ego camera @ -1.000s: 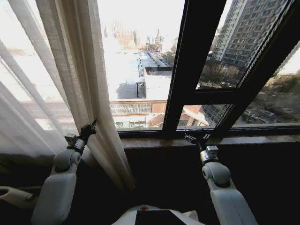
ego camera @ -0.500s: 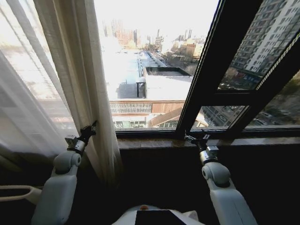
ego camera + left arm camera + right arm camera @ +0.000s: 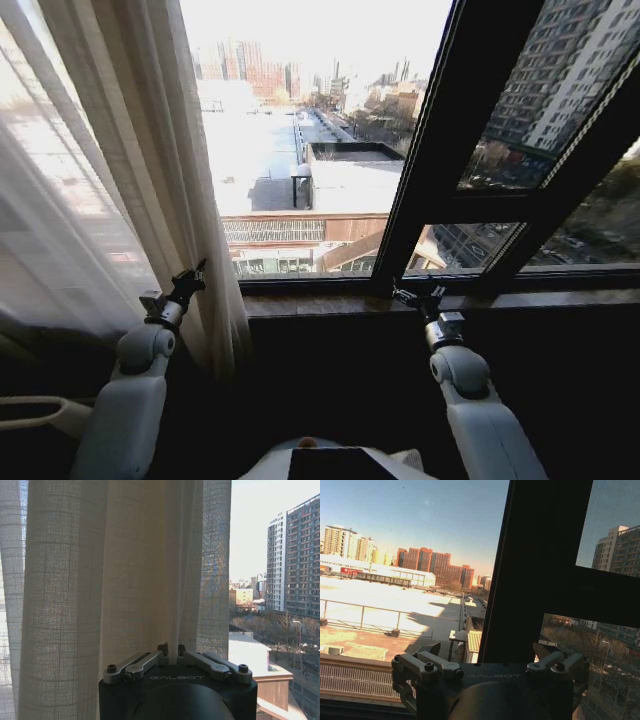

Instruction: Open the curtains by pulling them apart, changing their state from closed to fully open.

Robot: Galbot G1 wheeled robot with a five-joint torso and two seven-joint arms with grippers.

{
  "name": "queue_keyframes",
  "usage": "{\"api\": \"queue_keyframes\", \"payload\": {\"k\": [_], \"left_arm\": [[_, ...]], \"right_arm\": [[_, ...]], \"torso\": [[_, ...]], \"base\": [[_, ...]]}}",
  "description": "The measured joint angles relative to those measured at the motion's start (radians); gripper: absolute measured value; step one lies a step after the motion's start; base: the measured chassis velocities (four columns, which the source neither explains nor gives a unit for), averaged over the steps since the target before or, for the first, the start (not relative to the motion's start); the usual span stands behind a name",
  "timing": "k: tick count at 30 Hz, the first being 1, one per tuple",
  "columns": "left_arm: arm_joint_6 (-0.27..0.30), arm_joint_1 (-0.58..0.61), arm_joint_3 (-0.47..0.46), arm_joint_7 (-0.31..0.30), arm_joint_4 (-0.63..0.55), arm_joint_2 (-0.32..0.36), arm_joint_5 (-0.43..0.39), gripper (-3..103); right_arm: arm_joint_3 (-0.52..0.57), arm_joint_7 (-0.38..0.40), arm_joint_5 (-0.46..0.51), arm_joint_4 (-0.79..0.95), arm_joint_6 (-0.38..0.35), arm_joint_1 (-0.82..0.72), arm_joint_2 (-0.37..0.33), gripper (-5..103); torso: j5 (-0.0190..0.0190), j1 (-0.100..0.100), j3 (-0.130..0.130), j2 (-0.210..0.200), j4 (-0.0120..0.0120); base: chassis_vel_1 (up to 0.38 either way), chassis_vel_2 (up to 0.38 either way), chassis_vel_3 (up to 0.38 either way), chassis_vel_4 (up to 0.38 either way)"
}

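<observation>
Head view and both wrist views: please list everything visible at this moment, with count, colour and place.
curtain: one gathered panel, sheer white, pleated, at the left of the window
window frame: dark bars, right of centre
window sill: one, brown, below the glass
buildings: several, outside beyond the glass
left end effector: one, dark, shut on a curtain fold, at the curtain's lower inner edge; the pinch shows in the left wrist view
right end effector: one, dark, open, holding nothing, by the sill near the frame; also in the right wrist view
</observation>
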Motion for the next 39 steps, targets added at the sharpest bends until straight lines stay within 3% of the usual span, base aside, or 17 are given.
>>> {"api": "queue_keyframes", "payload": {"k": [15, 39], "left_arm": [[-0.002, 0.027, 0.008, -0.107, -0.043, -0.082, -0.005, 0], [-0.015, 0.050, -0.012, -0.107, -0.060, -0.075, -0.008, 0]], "right_arm": [[-0.044, -0.017, -0.072, 0.022, 0.000, -0.003, 0.039, 100], [-0.076, -0.010, -0.112, 0.039, 0.006, -0.011, 0.061, 100]], "torso": [[0.0002, 0.000, 0.000, 0.000, 0.0000], [0.0002, 0.000, 0.000, 0.000, 0.0001]], "base": [[0.000, 0.000, 0.000, 0.000], [0.087, 0.093, -0.091, -0.094]]}}
